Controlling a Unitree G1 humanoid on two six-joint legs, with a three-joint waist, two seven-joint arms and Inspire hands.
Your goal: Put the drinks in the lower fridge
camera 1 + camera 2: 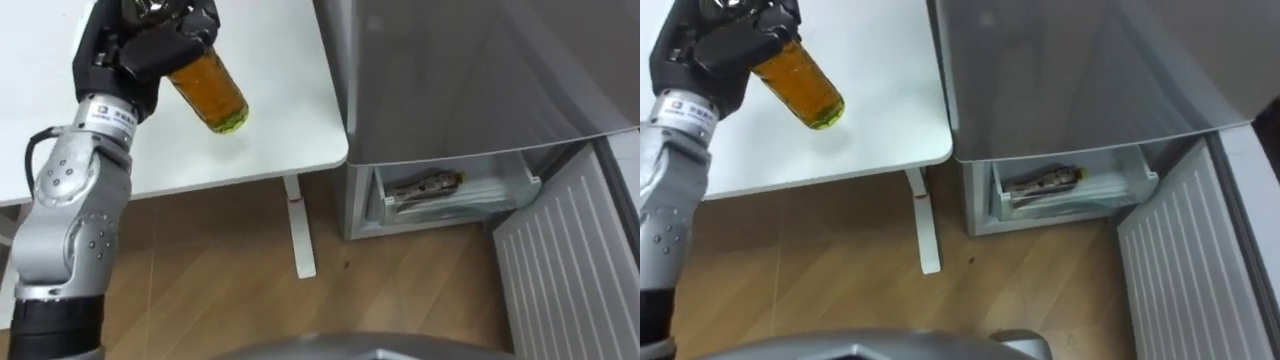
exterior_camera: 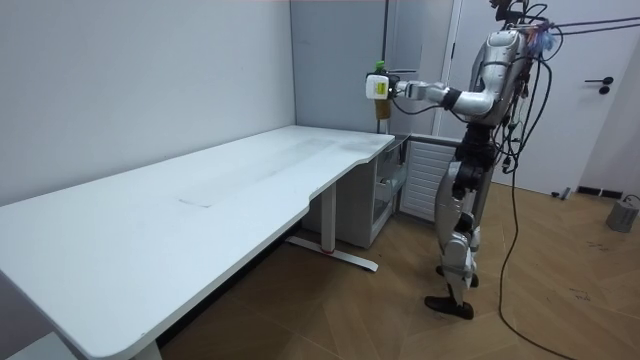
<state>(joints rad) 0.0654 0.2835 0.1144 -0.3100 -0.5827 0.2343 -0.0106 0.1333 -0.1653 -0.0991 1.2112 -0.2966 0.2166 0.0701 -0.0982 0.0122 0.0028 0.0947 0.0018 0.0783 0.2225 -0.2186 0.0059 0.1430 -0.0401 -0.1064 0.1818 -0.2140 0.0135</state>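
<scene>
One bottle [image 1: 212, 92] of amber drink: upper left of frame, tilted above the table [image 1: 280, 120], left hand [image 1: 150, 45] clasped round its top end (fingers curled on it). Fridge [image 1: 470, 70]: upper right, lower door [image 1: 560, 260] open. Drawer [image 1: 500, 195], centre right: second bottle [image 1: 425, 186] lying inside.

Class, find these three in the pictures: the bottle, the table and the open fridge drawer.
bottle [image 1: 212, 90]: left eye view, its amber-filled body.
table [image 1: 280, 110]: left eye view, bare white top near the corner.
fridge drawer [image 1: 490, 197]: left eye view, its pale front wall.
</scene>
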